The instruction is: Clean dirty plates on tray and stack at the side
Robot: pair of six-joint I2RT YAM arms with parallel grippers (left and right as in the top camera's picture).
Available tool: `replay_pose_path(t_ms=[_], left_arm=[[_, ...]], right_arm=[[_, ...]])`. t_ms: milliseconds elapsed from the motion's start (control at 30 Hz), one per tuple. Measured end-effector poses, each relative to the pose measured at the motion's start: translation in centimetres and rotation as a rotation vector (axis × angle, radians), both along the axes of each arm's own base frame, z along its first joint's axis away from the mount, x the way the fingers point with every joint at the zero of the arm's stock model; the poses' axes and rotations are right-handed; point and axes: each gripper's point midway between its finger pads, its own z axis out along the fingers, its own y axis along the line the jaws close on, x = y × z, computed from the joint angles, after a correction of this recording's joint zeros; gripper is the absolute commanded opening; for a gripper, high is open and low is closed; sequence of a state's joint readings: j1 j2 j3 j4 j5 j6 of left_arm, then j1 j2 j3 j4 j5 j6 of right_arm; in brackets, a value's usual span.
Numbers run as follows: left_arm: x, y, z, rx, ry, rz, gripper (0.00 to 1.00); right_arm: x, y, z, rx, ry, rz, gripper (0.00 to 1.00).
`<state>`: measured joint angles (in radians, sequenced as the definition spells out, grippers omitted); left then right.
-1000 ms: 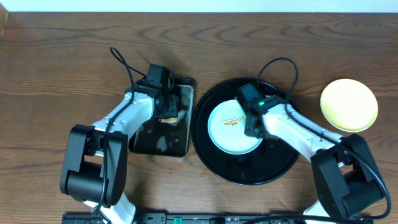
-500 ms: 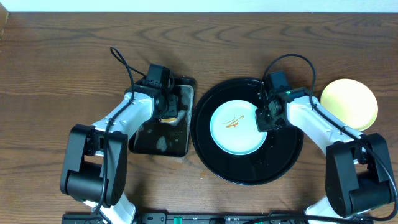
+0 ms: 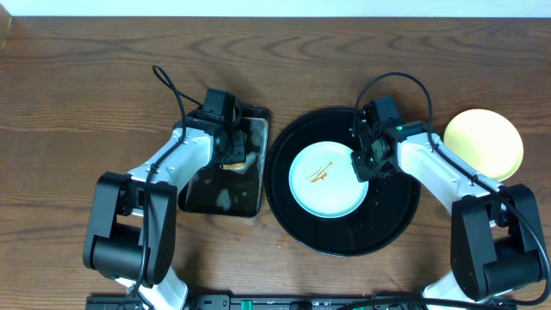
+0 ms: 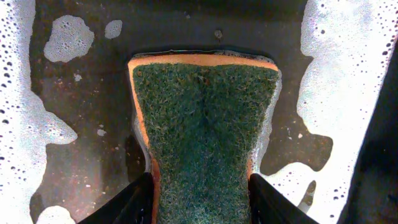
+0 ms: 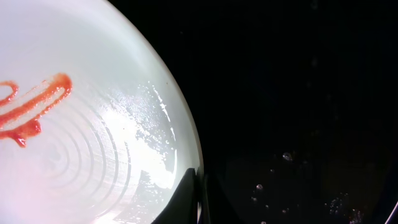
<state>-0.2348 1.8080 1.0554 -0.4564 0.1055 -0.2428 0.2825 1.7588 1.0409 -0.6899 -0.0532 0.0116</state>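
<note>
Overhead: blue plate (image 3: pixel 325 179) sat in the left half of the round black tray (image 3: pixel 344 243), with an orange sauce squiggle (image 3: pixel 320 175) near its middle. Yellow plate (image 3: pixel 483 145) was off the tray, on the wooden table (image 3: pixel 86 86) to the tray's right, not touching it. The right arm reached in over the tray and ended at the blue plate's right edge. The left arm was down in the rectangular black pan (image 3: pixel 222 185) left of the tray. Finger state wasn't readable from up there for either arm. Left wrist cam filled that in: left gripper (image 4: pixel 202 204) was clamped on a sponge (image 4: pixel 202 118), green scrub face toward the camera with an orange layer showing round its edges. The sponge was pinched narrow between the two fingers (image 4: pixel 134 202), over the wet pan floor, with patches of white foam (image 4: pixel 348 74) on either side. Right wrist cam: right gripper (image 5: pixel 198 198) had its fingertips together right at the plate's rim. Couldn't tell whether the rim was nipped between them or they were only resting against it. That view also showed a wet sheen on the plate near the rim, ring grooves in the plate floor, and water droplets (image 5: pixel 287 157) on the tray. Little of that showed from overhead.
</note>
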Motion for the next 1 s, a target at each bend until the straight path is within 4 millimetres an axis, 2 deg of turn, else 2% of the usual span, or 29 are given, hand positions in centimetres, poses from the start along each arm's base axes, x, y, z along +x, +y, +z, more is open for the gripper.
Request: replay_pose_path(t_ms=[400, 433, 767, 800, 900, 967, 1000], left_arm=[[0.3, -0.1, 0.1, -0.003, -0.013, 0.0, 0.5], [0.4, -0.1, 0.1, -0.004, -0.017, 0.0, 0.54], [1.7, -0.4, 0.6, -0.018, -0.075, 0.0, 0.57], [1.8, -0.4, 0.6, -0.019, -0.077, 0.001, 0.53], [2.0, -0.5, 0.7, -0.021, -0.085, 0.006, 0.19], [2.2, -0.5, 0.7, -0.024, -0.092, 0.005, 0.08], [2.2, -0.5, 0.8, -0.026, -0.093, 0.01, 0.08]], right_arm=[[0.0, 0.1, 0.0, 0.003, 0.001, 0.003, 0.01], [0.0, 0.1, 0.0, 0.003, 0.001, 0.003, 0.01], [-0.1, 0.0, 0.0, 0.002, 0.003, 0.003, 0.01], [-0.1, 0.0, 0.0, 0.002, 0.003, 0.002, 0.01], [-0.1, 0.0, 0.0, 0.002, 0.003, 0.002, 0.01], [-0.1, 0.1, 0.0, 0.002, 0.003, 0.003, 0.01], [-0.1, 0.0, 0.0, 0.002, 0.004, 0.003, 0.01]])
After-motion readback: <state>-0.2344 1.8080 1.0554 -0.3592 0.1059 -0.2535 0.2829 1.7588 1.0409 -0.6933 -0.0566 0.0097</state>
